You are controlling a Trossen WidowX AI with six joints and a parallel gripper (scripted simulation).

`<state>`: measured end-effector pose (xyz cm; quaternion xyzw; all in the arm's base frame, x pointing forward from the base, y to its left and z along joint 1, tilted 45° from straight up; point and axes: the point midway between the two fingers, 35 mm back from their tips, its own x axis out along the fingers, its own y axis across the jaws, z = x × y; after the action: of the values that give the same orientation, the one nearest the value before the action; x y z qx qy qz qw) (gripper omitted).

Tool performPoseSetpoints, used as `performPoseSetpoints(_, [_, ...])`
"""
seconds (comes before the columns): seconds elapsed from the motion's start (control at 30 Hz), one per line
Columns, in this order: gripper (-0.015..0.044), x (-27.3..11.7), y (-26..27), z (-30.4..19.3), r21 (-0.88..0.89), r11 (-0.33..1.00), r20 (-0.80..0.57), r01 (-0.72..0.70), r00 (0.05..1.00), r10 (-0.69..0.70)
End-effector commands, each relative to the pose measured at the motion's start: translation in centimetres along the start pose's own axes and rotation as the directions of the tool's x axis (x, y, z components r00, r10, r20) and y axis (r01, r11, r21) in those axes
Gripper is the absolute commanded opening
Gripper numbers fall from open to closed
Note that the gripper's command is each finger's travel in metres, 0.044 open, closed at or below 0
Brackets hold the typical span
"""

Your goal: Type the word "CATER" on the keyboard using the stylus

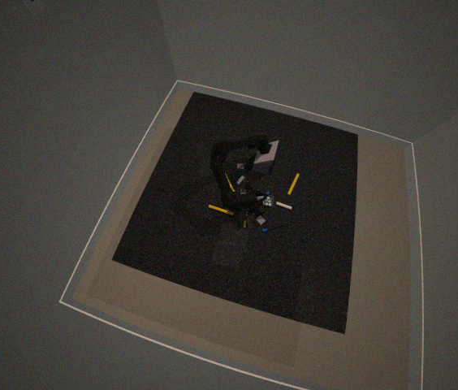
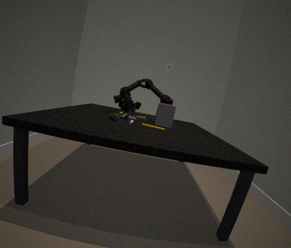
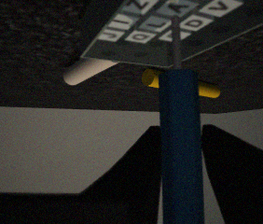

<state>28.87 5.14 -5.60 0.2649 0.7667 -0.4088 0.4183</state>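
Note:
My gripper (image 3: 182, 127) is shut on the blue stylus (image 3: 182, 149) (image 2: 134, 108), which stands about upright between the two dark fingers. Its thin grey tip points at the keyboard (image 3: 157, 58) (image 1: 268, 201). In the wrist view the tip overlaps the lower edge of the A key (image 3: 180, 7) and the upper part of the key below it, whose letter is hidden. I cannot tell whether the tip touches a key. The L key (image 3: 154, 24), Q key (image 3: 141, 36), D key (image 3: 196, 24) and V key (image 3: 219, 7) are near it. The C, T, E and R keys cannot be made out.
A pale cylinder (image 1: 283, 205) (image 2: 131, 122) (image 3: 89, 71) lies beside the keyboard. A yellow bar (image 1: 293, 184) (image 2: 152, 126) lies beyond it. A grey-pink box (image 1: 268, 155) (image 2: 165, 115) stands near the arm. More yellow bars, small grey pieces and a blue-ended item (image 1: 265, 230) lie around.

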Motion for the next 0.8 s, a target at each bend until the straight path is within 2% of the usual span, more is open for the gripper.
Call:
performPoseSetpoints(0.0, [0.0081, 0.22, -0.02, 0.19, -0.003, 1.0, 0.001, 0.004, 1.0, -0.004])
performPoseSetpoints(0.77, [0.0081, 0.46, -0.02, 0.62, -0.003, 1.0, 0.001, 0.004, 1.0, -0.004])
